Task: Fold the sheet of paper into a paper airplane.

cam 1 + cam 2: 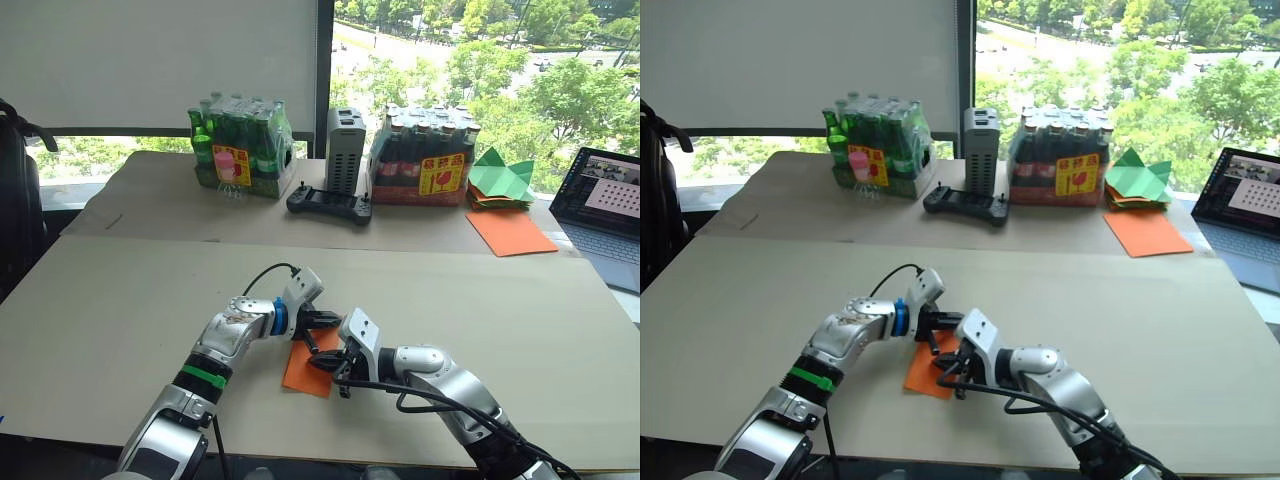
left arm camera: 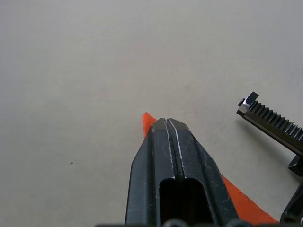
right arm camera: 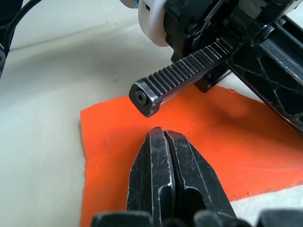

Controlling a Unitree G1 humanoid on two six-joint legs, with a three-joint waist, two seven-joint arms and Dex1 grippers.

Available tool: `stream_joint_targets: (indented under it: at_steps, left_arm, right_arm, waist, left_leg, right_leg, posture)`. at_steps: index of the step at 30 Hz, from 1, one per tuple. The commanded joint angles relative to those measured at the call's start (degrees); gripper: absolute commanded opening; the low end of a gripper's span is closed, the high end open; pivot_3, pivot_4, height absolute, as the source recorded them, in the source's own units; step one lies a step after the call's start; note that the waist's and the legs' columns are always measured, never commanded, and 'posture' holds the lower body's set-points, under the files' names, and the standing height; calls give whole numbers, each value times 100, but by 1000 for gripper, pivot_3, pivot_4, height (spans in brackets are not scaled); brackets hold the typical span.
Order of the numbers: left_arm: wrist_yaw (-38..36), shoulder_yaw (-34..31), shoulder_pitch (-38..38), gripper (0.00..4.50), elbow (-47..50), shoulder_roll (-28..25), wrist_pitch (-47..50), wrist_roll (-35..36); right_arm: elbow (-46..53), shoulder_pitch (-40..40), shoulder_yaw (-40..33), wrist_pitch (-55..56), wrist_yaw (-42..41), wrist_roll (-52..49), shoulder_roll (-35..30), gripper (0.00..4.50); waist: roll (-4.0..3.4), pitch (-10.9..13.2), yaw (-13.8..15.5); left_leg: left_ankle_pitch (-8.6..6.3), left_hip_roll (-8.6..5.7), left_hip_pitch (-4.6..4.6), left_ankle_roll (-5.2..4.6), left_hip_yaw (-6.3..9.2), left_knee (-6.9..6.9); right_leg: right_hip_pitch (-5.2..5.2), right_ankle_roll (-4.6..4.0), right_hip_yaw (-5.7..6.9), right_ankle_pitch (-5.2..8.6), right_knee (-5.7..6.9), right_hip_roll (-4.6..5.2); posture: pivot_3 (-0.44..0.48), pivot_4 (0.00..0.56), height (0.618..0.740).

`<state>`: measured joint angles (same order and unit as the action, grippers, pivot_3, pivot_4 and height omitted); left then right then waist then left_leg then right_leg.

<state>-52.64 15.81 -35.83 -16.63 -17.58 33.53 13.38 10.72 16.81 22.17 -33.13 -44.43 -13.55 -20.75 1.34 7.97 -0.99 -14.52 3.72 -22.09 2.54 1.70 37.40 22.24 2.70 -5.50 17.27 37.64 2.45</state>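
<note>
— Where was the sheet of paper (image 1: 308, 367)?
— Flat on the counter (image 1: 120, 320), near its front edge, under both tools.
— And the tools?
— The left tool (image 2: 165, 122) and right tool (image 3: 164, 134) were each clenched, fingers pressed together over the paper, gripping nothing.

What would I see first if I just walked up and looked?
Right in the middle, the left gripper and right gripper, both shut, meet over the sheet of paper, bright orange on the pale table. At the back stand packs of green and brown bottles, with green paper shapes off to the right.
</note>
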Motion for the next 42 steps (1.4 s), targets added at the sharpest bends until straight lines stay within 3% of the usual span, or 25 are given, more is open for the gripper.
stream_joint_targets:
  at_steps: [1,17,23,31,34,38,42]
  left_arm:
    - [-9,6,96,41,30,-107,50,-97]
    - [-84,-496,929,41,1170,-867,692,340]
    - [144,-1627,820,41,1509,-730,1835,1489]
    - [245,-2630,893,41,1571,-1036,3145,2580]
    - [31,-2810,1110,808,1742,-1232,3609,3075]
    - [-13,-2784,1384,2184,1841,-1442,3783,3266]
    - [38,-2726,1512,2184,1788,-1494,3809,3316]
  right_arm:
    - [74,-100,54,-143,9,31,-55,20]
    - [-70,12,131,-81,-94,58,-12,20]
    - [-87,23,150,-61,-117,59,-24,20]
    - [-44,-24,171,-58,-133,64,-49,20]
    - [-26,-36,172,-63,-135,61,-51,20]
    - [-20,-51,169,-62,-140,64,-67,20]
    - [20,-79,176,-79,-134,56,-78,20]
  waist:
    - [0,0,-4]
    - [0,0,-63]
    - [0,0,-113]
    - [0,0,-162]
    - [0,0,-162]
    - [0,1,-156]
    - [0,1,-151]
  left_leg:
    - [0,0,0,0,0,0]
    - [0,2,3,0,1,0]
    - [0,2,-1,0,3,0]
    - [0,2,1,0,6,0]
    - [0,2,2,0,6,0]
    - [0,3,2,0,6,-1]
    - [0,3,2,0,6,-1]
  right_leg:
    - [0,0,0,0,0,0]
    - [0,0,-1,0,6,-1]
    - [2,0,1,0,5,-1]
    - [2,0,2,0,8,-1]
    - [2,0,2,0,9,0]
    - [2,0,2,0,9,0]
    - [2,0,2,0,6,0]
  posture:
    - [0,150,740]
    - [0,150,740]
    - [0,150,740]
    - [0,150,740]
    - [0,150,740]
    - [0,150,740]
    - [0,150,740]
